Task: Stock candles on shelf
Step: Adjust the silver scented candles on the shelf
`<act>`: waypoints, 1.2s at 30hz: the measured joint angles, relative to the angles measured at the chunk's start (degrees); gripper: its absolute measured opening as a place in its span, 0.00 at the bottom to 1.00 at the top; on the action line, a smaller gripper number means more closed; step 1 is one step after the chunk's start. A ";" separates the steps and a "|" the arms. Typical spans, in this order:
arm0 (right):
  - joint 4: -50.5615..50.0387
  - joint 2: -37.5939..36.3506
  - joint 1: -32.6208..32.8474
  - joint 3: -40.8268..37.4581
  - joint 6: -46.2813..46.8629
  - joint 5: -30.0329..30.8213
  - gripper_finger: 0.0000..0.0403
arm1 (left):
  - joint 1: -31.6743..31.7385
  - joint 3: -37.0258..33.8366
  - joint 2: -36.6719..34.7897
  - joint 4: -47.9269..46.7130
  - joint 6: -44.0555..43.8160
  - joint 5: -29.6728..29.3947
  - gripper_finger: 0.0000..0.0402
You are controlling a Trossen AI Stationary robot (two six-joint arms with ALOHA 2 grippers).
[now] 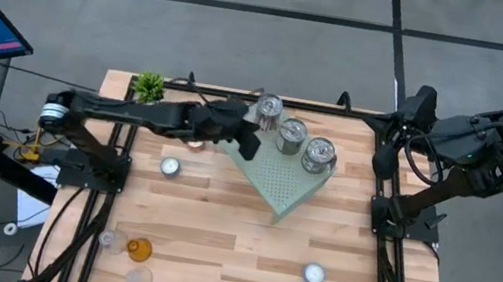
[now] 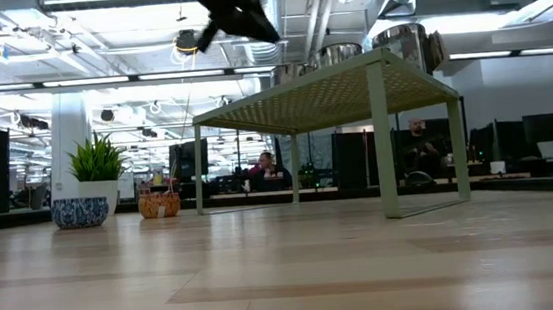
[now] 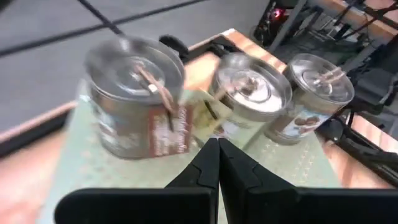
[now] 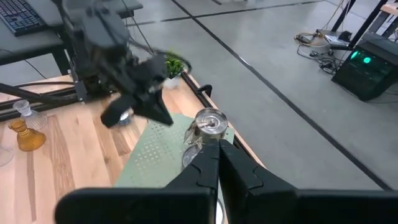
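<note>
Left fingers (image 1: 249,142): closed, empty, above shelf (image 1: 274,190) edge.
Right fingers (image 4: 217,155): closed, empty, parked off counter (image 1: 214,247).
Tins (image 1: 292,135): three on shelf, just ahead of left fingers.
Next tealight (image 1: 170,166): on counter, behind left fingers; left arm nearer.

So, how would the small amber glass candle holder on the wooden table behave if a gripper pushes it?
The small amber glass candle holder looks narrow-necked and upright, so it may tip. Being glass, it is probably fragile and slippery. Clear glass holders stand close, so it could knock them.
</note>
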 joint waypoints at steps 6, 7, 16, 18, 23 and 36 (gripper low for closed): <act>0.00 0.11 -0.17 0.00 0.00 0.10 0.00 | 0.31 0.04 0.01 4.82 3.28 12.49 0.00; 0.00 0.12 -0.17 0.00 0.00 0.14 0.00 | -0.05 0.04 1.04 5.43 3.32 12.84 0.00; 0.02 0.44 -0.17 -0.04 -0.11 0.38 0.00 | -2.44 -0.03 9.63 12.69 3.37 11.58 0.00; 0.02 0.50 -0.17 -0.04 -0.11 0.37 0.00 | -2.28 -0.03 10.54 14.56 4.12 11.33 0.00; 0.02 0.48 -0.17 -0.04 -0.11 0.37 0.00 | -1.24 -0.03 12.19 16.44 4.60 10.88 0.00; 0.01 0.50 -0.17 -0.04 -0.15 0.37 0.00 | 1.57 0.01 13.89 20.24 5.44 10.90 0.00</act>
